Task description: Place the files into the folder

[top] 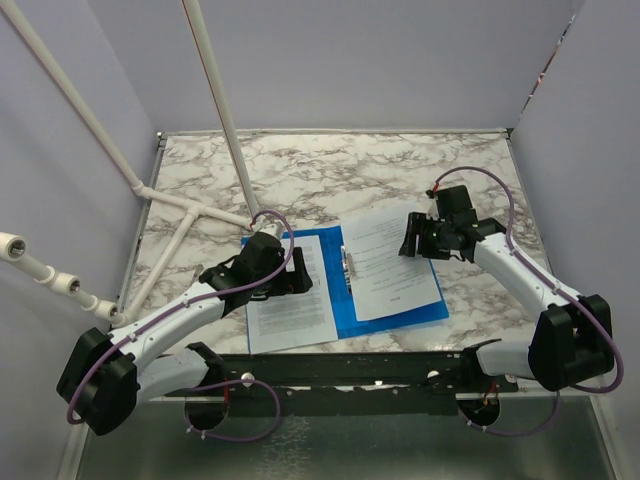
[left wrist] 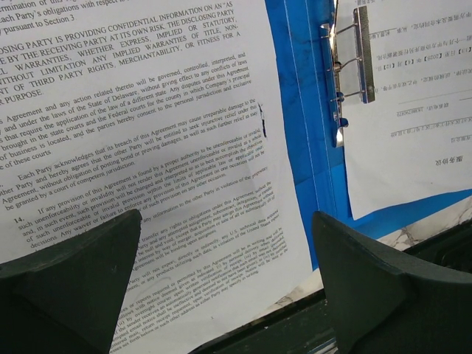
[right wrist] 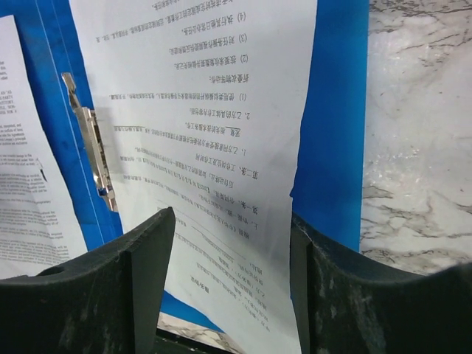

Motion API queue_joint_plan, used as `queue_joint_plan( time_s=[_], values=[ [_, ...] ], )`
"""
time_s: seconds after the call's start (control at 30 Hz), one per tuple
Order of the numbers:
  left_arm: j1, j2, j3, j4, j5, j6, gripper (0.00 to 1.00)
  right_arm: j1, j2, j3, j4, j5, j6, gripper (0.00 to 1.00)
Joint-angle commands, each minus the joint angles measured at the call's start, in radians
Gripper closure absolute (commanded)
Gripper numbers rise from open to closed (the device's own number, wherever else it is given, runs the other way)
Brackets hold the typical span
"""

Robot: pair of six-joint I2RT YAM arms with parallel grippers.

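Observation:
The blue folder (top: 344, 312) lies open on the marble table, its metal clip (top: 346, 268) along the middle fold. One printed sheet (top: 290, 315) covers its left half and overhangs the near edge. A second sheet (top: 385, 270) lies tilted on the right half. My left gripper (top: 300, 280) is open and empty just above the left sheet (left wrist: 147, 133). My right gripper (top: 415, 240) is open and empty over the right sheet (right wrist: 199, 110) near its far right edge. The clip also shows in the left wrist view (left wrist: 354, 55) and in the right wrist view (right wrist: 92, 147).
A white pipe frame (top: 190, 215) stands at the back left, close to my left arm. Grey walls close in the table on three sides. A black rail (top: 350, 370) runs along the near edge. Bare marble (right wrist: 420, 110) lies right of the folder.

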Motion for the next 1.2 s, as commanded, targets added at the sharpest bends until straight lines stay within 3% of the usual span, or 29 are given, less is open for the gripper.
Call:
queue_joint_plan(
  time_s=[0.0, 0.33, 0.53, 0.67, 0.97, 1.17],
  values=[
    [0.002, 0.008, -0.001, -0.005, -0.003, 0.010, 0.01, -0.004, 0.007, 0.034, -0.027, 0.080, -0.022, 0.35],
    [0.003, 0.009, 0.005, -0.018, -0.040, 0.007, 0.01, -0.003, 0.039, 0.061, -0.031, 0.127, -0.022, 0.35],
    [0.002, 0.000, 0.023, -0.045, -0.067, 0.001, 0.01, -0.003, 0.042, 0.098, -0.088, 0.299, -0.023, 0.35],
    [0.002, -0.002, 0.041, -0.071, -0.091, -0.001, 0.01, -0.003, 0.027, 0.114, -0.095, 0.314, -0.021, 0.35],
    [0.003, -0.023, 0.080, -0.159, -0.251, -0.046, 0.01, 0.016, -0.076, 0.139, -0.097, 0.182, 0.006, 0.35],
    [0.003, -0.030, 0.096, -0.232, -0.397, -0.089, 0.01, 0.119, -0.134, 0.108, -0.028, 0.063, 0.075, 0.35]
  ],
)
